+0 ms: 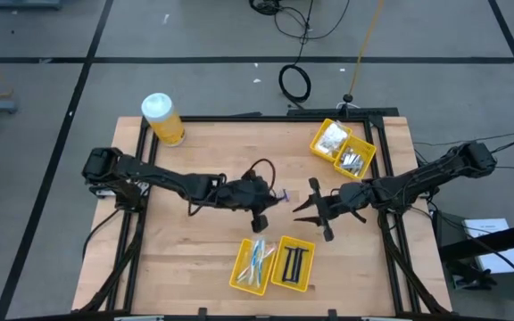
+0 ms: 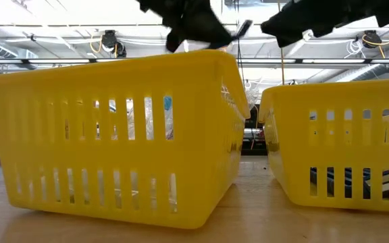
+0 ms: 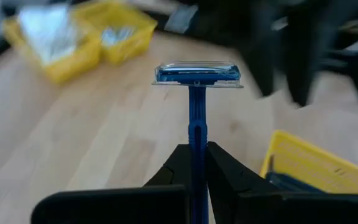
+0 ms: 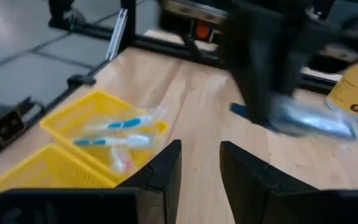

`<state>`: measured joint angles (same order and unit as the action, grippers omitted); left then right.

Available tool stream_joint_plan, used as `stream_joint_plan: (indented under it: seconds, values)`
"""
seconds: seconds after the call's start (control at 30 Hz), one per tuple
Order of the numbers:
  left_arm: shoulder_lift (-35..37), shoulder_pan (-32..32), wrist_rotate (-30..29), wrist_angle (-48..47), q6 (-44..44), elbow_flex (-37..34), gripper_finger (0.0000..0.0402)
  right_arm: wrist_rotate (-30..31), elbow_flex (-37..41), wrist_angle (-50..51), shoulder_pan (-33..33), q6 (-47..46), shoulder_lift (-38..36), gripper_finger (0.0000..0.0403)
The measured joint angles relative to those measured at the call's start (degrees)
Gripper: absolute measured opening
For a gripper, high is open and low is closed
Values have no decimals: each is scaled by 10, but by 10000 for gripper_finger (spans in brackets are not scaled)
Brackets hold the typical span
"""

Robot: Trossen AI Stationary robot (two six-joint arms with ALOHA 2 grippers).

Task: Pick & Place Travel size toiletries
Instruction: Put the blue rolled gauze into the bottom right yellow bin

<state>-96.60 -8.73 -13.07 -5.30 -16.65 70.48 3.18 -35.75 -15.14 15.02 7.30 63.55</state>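
Dark blue razor (image 3: 196,109) clamped by its handle between the clenched jaws of the left gripper (image 1: 261,217), head up and clear of the fingers, seen at centre frame in the left wrist view. In the high view, held near the middle of the wooden desk (image 1: 194,259), above the near pair of bins. Facing it from the right of centre, the right gripper (image 1: 314,207), jaws parted and holding nothing, close beside the left gripper but apart from it.

Below them, at lower centre of the high view, two yellow bins side by side: white and light-blue toothbrushes (image 1: 257,259) in the left one, dark razors (image 1: 294,263) in the right one. In the right wrist view, the toothbrushes (image 4: 114,134) lying wrapped in clear packaging inside the bin.

At upper right of the desk, two more yellow bins, tilted, with clear packets of white bits (image 1: 331,137) in one and small silvery pieces (image 1: 357,160) in the other. At upper left, a yellow jar with a white lid (image 1: 161,118) standing upright.
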Motion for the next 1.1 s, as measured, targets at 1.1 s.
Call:
stream_joint_plan:
  seconds: [1.1]
  values:
    - [2,-35,-5,121,114,0,13,-3,0,-222,-27,-32,60,68]
